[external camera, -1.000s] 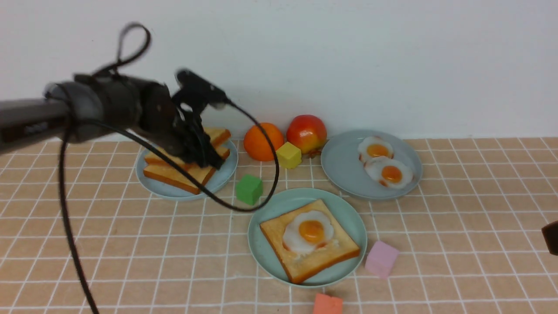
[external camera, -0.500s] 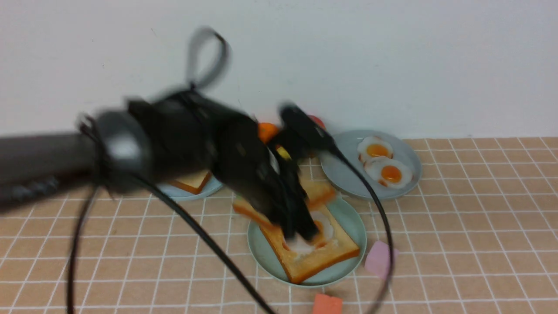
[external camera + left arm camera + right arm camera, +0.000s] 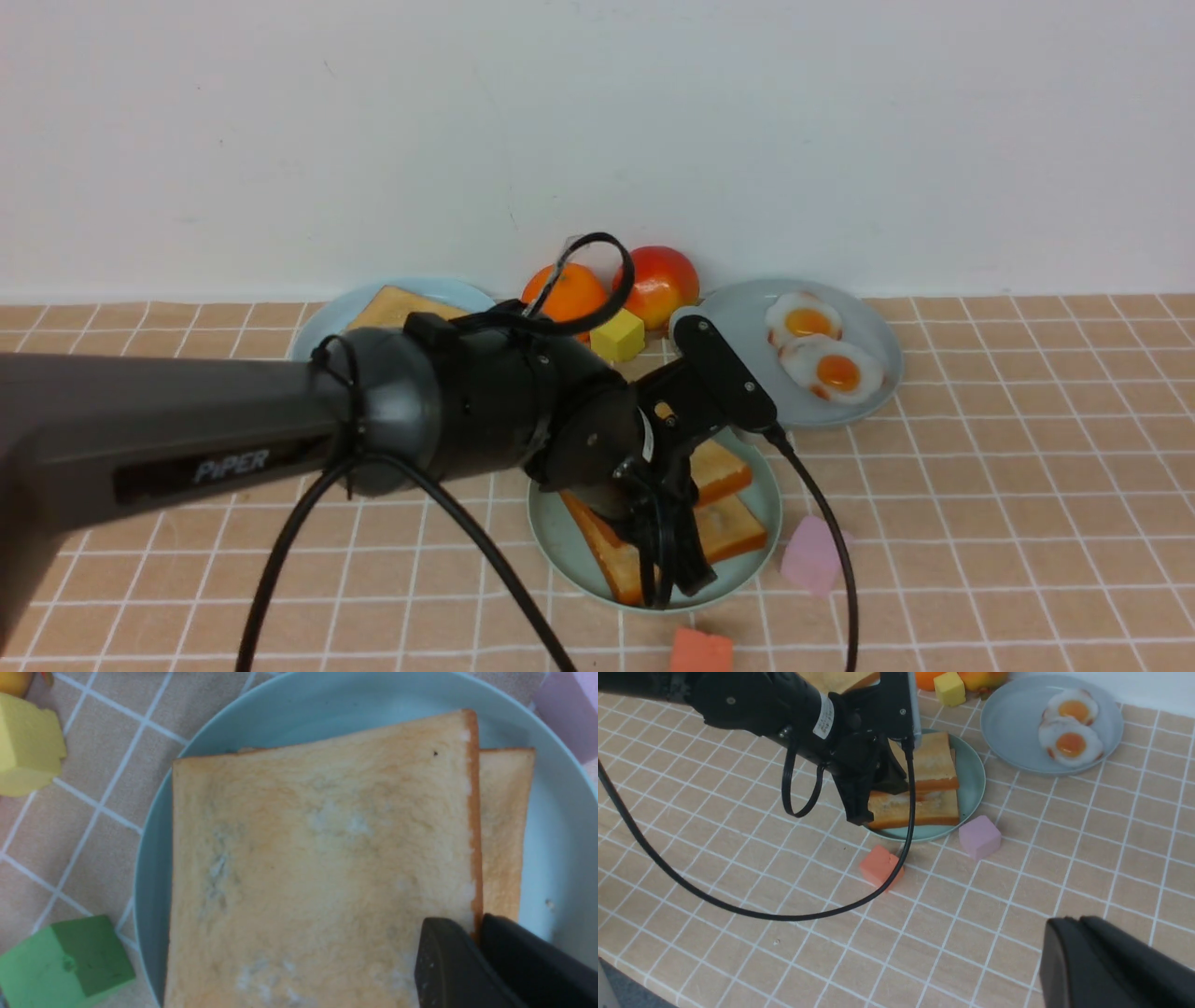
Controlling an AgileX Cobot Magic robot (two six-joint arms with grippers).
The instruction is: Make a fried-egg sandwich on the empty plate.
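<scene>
The mint-green plate [image 3: 560, 551] holds a toast slice [image 3: 733, 534] lying flat. My left gripper [image 3: 686, 574] is shut on the crust edge of a second toast slice [image 3: 721, 467] and holds it just over the first. In the left wrist view the dark fingertips [image 3: 444, 952] pinch that top slice [image 3: 317, 858], which covers most of the lower slice [image 3: 504, 826] and the plate [image 3: 556, 835]. The fried egg of the sandwich is hidden under the held slice. My right gripper [image 3: 1069, 926] hangs shut and empty over bare tiles, well to the near right of the plate [image 3: 971, 779].
A grey-blue plate [image 3: 738, 373] with two fried eggs [image 3: 826, 359] stands behind on the right. A pale blue plate [image 3: 322, 331] with toast [image 3: 401, 308] is at the back left. An orange [image 3: 565, 294], apple [image 3: 663, 275], and yellow [image 3: 618, 336], pink [image 3: 814, 553], orange-red [image 3: 700, 651] and green [image 3: 65, 956] blocks surround the mint plate.
My left arm has swung from the back-left plate to the mint-green plate, carrying a toast slice. That slice now covers the egg that showed on the lower toast.
</scene>
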